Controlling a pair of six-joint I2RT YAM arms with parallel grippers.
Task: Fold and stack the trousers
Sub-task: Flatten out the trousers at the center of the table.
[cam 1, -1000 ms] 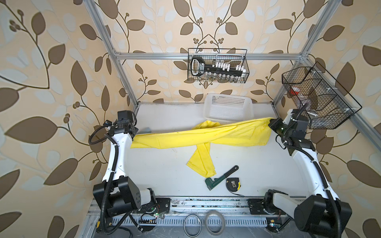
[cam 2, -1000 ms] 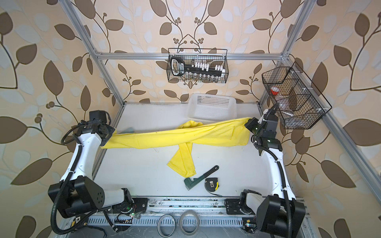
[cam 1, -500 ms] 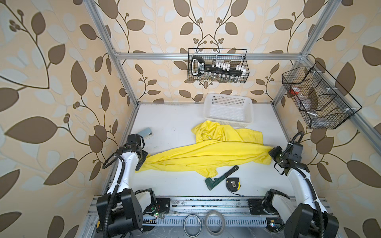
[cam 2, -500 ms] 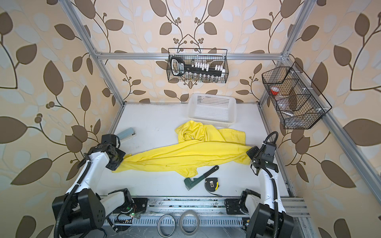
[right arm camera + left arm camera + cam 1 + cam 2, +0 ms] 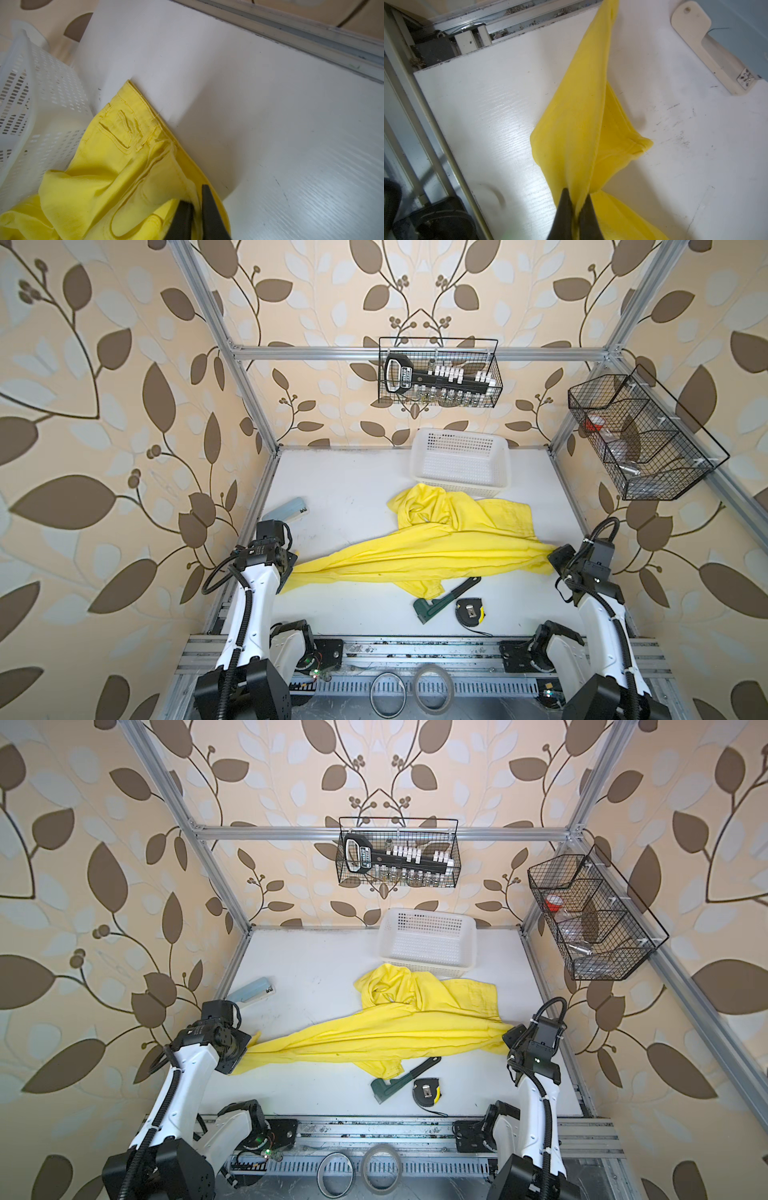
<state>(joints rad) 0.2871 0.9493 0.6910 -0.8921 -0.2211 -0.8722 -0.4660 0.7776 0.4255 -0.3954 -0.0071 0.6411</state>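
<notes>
Lowest on the white table [image 5: 353, 489], just right of centre in both top views, a dark green wrench [image 5: 446, 596] lies slanted, with a black-and-yellow tape measure [image 5: 469, 609] just beside it. A drooping fold of the trousers [image 5: 415, 556] reaches the wrench's head; whether it touches I cannot tell.

The trousers run as a long yellow band across the middle of the frame, from one arm's wrist to the other's. Above centre they bunch into a crumpled heap against the near wall of the white plastic basket [image 5: 457, 485], outside it, on the table.

Both top views hide the jaws under the wrists. The left wrist view shows the left gripper [image 5: 576, 194] clamped together on the cloth near a leg hem, raising it into a ridge. The right wrist view shows the right gripper [image 5: 195, 195] at the waistband, with a narrow gap between the jaws and blurred cloth in it. Whether they pinch it I cannot tell. Only this view shows the pocket stitching.

A pale blue stapler [image 5: 286, 509] lies at the table's left edge, apart from the cloth.

Farthest back, a black wire basket [image 5: 494, 364] on the back rail holds a black-handled tool and small bottles. A second wire basket [image 5: 665, 489], at the upper right, has compartments, one holding something red-capped.
</notes>
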